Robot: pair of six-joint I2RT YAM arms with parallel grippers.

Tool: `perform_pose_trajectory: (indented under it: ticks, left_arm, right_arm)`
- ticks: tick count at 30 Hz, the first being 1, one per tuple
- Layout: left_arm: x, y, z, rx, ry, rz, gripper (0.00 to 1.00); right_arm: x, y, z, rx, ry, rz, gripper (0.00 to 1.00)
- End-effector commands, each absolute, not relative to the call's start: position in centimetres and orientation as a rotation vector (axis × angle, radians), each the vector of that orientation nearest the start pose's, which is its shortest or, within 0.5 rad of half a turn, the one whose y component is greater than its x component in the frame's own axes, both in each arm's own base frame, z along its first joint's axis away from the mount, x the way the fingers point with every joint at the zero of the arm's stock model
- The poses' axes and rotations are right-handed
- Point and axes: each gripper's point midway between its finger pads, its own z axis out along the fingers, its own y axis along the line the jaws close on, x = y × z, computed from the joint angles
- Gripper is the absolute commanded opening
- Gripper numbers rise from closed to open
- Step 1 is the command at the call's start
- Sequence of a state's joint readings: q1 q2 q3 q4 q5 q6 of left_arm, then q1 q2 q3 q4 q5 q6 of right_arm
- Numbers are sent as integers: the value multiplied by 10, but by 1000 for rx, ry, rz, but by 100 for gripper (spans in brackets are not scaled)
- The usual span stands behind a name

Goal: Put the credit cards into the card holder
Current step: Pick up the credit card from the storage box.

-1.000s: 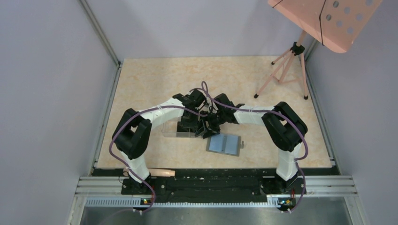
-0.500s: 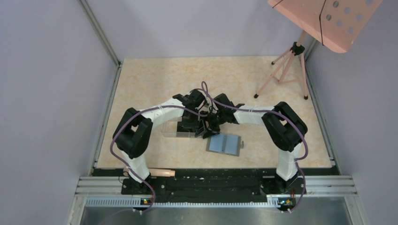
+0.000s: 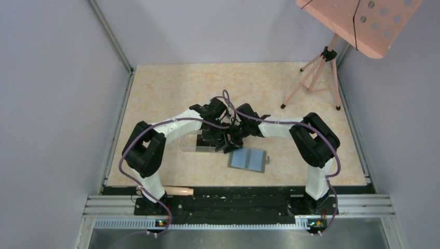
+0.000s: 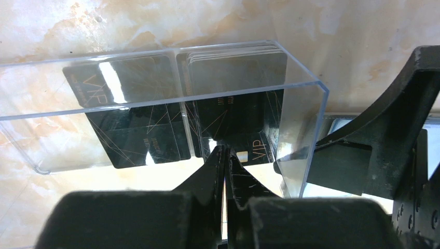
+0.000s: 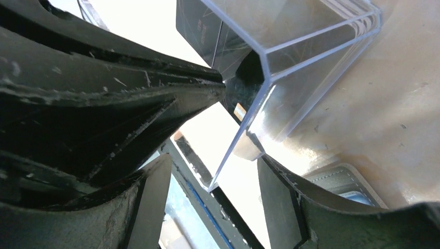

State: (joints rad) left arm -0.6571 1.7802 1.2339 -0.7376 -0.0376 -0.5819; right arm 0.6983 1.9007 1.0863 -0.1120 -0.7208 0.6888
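Several black credit cards (image 4: 236,67) lie in a clear plastic box (image 4: 155,54) at the table's middle (image 3: 189,142). My left gripper (image 4: 224,150) is at the box's right end, its jaws shut on nothing above a black VIP credit card (image 4: 255,151). That card also shows in the right wrist view (image 5: 243,88). My right gripper (image 5: 212,181) is open and straddles the same end of the box (image 5: 290,57). The gray card holder (image 3: 248,160) lies open, blue-gray inside up, just in front of both grippers; its stitched edge shows in the right wrist view (image 5: 342,179).
A pink tripod (image 3: 311,78) stands at the back right, under a pink perforated board (image 3: 363,23). A wooden stick (image 3: 168,191) lies at the near edge by the left base. Side walls close in the table. The two grippers nearly touch.
The left arm's elbow has shifted slightly left. Both grippers stay together at the box's end; the card holder has not moved.
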Motion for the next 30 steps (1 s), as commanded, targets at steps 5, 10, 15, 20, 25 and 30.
perform_pose_trajectory:
  ticks: [5,10,15,20,25,30]
  left_arm:
    - [280,-245,83,74,2763,-340,3]
    - [279,-233,73,30,2795,-305,17]
    - [277,-222,59,-39,2823,-387,28]
    - [275,-223,49,-69,2838,-465,26]
    - [274,-226,43,-73,2851,-481,18]
    - [277,-227,48,-70,2839,-483,4]
  right_arm:
    - [224,375,69,-429,2692,1432,62]
    - [224,374,70,-428,2691,1422,62]
    - [225,373,70,-425,2686,1408,62]
    - [226,373,70,-426,2686,1409,62]
    - [225,373,69,-429,2690,1412,62]
    - [225,373,68,-428,2695,1413,61]
